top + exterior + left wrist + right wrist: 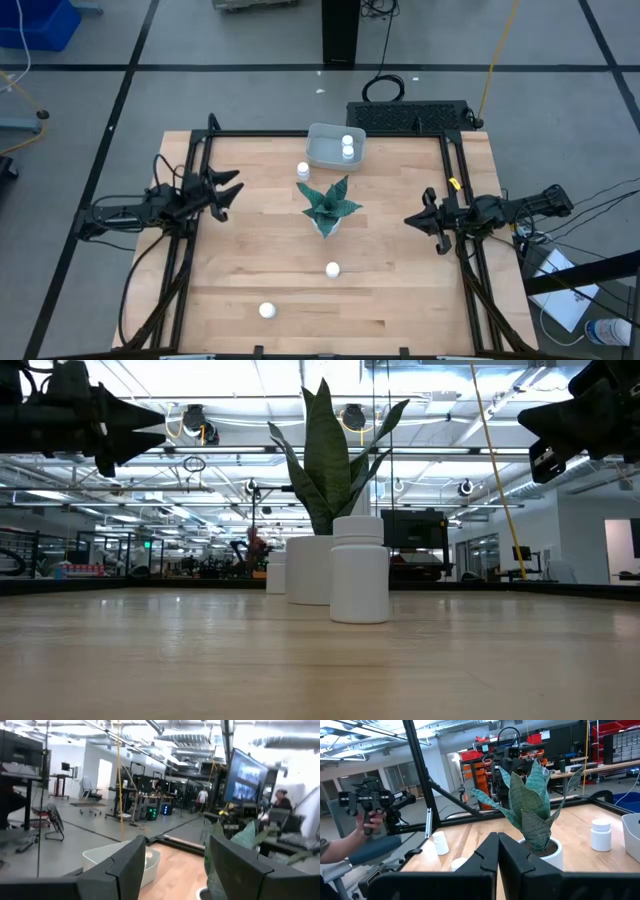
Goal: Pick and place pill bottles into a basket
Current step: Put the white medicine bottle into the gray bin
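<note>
- From above: two pill bottles (348, 146) sit in the basket (322, 155), three loose on my counter (400, 300)
- My left pincer (228, 190) spread, right pincer (415, 219) pressed together, both at counter edges

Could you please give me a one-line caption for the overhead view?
Two bottles in the basket, three on the table around a plant.

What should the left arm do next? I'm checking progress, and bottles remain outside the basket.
Probably move the open left gripper toward the bottle standing beside the basket. It looks the closest loose one; two bottles already sit inside.
</note>
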